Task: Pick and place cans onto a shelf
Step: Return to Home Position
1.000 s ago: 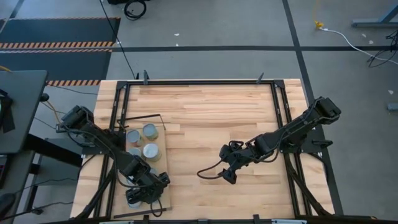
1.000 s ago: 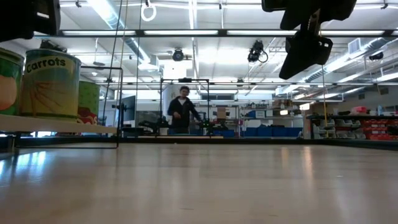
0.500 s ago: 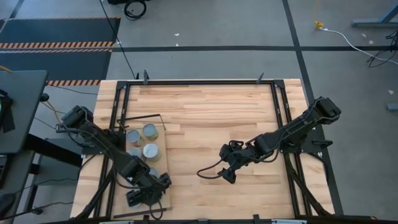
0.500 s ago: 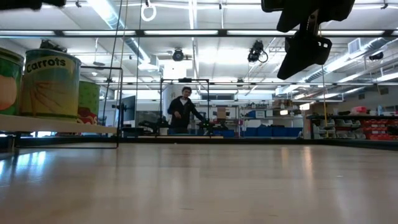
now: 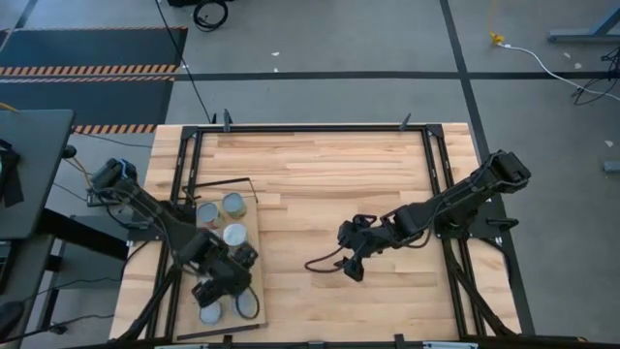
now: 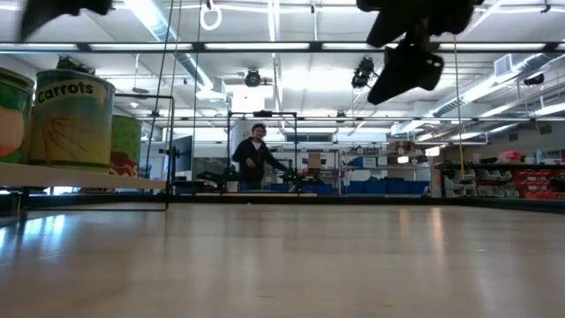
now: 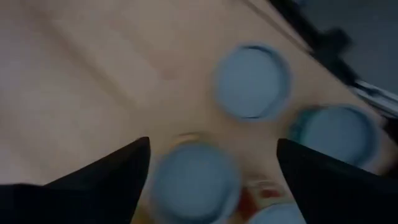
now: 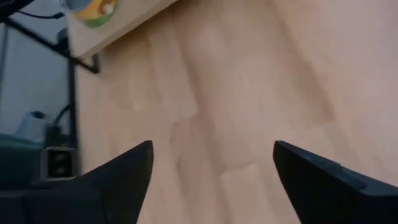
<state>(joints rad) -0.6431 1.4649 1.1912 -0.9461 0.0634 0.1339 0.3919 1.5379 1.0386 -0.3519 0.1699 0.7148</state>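
Left claw has lifted back from the shelf, fingers apart and empty; cans stand on it below. Right claw drifted slightly, also apart, over the surface. I judge homing is underway; next, retract clear of the cans.

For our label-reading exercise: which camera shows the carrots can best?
The low view: the Carrots can stands side-on on the shelf, label readable. High and left wrist views show only lids; the right wrist view, a shelf corner.
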